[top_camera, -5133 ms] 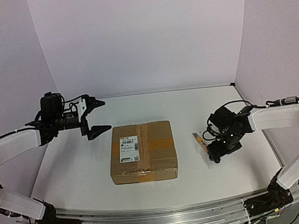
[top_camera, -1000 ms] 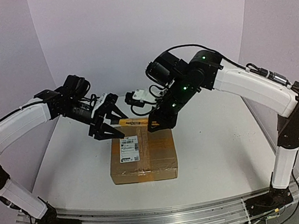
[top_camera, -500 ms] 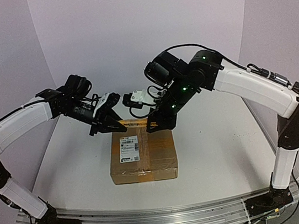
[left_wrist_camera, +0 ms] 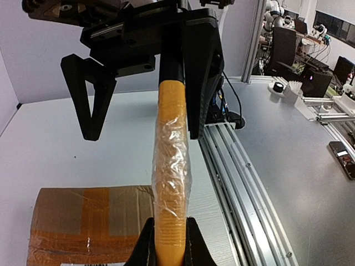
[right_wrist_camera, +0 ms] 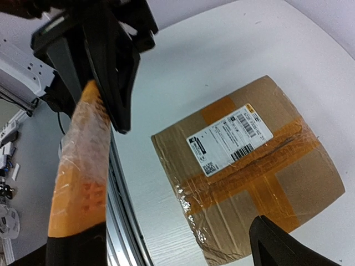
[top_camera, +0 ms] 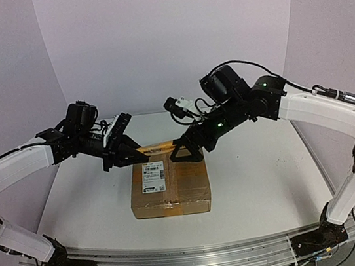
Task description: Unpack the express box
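On my white bench (top_camera: pixel 264 187), between lilac walls (top_camera: pixel 165 42), sits the express box (top_camera: pixel 171 181); left claw (top_camera: pixel 131 155) grips the knife (top_camera: pixel 156 148), right claw (top_camera: pixel 184 154) gapes open.

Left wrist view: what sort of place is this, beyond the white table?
Probably a robotics lab or workshop: cluttered workbenches stand behind, an aluminium rail edges the table, and a taped express box lies on it.

Both arms aloft, tips close — left gripper (top_camera: pixel 132 154) tight, right gripper (top_camera: pixel 187 153) wide.
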`<state>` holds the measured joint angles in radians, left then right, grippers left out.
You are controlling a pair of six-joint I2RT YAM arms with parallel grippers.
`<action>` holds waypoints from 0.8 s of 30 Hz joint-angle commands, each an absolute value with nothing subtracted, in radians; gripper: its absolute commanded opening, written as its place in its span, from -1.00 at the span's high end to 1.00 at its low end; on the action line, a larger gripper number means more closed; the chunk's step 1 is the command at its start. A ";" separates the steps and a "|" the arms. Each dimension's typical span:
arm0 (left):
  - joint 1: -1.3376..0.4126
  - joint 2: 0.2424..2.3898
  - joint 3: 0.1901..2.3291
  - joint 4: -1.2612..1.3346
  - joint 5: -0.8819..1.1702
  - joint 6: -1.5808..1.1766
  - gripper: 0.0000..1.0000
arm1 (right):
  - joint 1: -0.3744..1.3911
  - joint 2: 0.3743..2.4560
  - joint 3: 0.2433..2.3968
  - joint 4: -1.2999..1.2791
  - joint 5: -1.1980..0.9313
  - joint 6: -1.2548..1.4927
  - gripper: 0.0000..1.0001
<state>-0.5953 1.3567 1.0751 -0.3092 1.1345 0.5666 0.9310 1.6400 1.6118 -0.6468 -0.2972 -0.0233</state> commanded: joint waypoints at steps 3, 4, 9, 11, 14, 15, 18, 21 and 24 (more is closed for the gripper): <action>-0.600 1.337 1.026 0.006 1.214 0.278 1.00 | 0.929 1.574 1.543 -0.380 -0.465 0.081 -0.90; -0.600 1.341 1.026 0.031 1.208 0.238 1.00 | 0.929 1.573 1.538 -0.363 -0.462 0.089 -0.85; -0.600 1.347 1.025 0.109 1.197 0.135 1.00 | 0.928 1.588 1.541 -0.350 -0.405 0.116 -0.43; -0.600 1.351 1.032 0.096 1.196 0.144 1.00 | 0.928 1.590 1.541 -0.335 -0.407 0.117 -0.35; -0.600 1.352 1.036 0.085 1.193 0.160 1.00 | 0.928 1.595 1.550 -0.315 -0.422 0.118 -0.30; -0.600 1.351 1.036 0.088 1.195 0.160 1.00 | 0.929 1.600 1.557 -0.315 -0.424 0.117 -0.26; -0.600 1.352 1.040 0.102 1.196 0.149 1.00 | 0.928 1.616 1.571 -0.316 -0.429 0.113 -0.09; -0.600 1.354 1.045 0.099 1.195 0.149 1.00 | 0.929 1.631 1.585 -0.316 -0.447 0.112 0.11; -0.600 1.354 1.046 0.101 1.193 0.135 1.00 | 0.929 1.645 1.598 -0.320 -0.475 0.115 0.44</action>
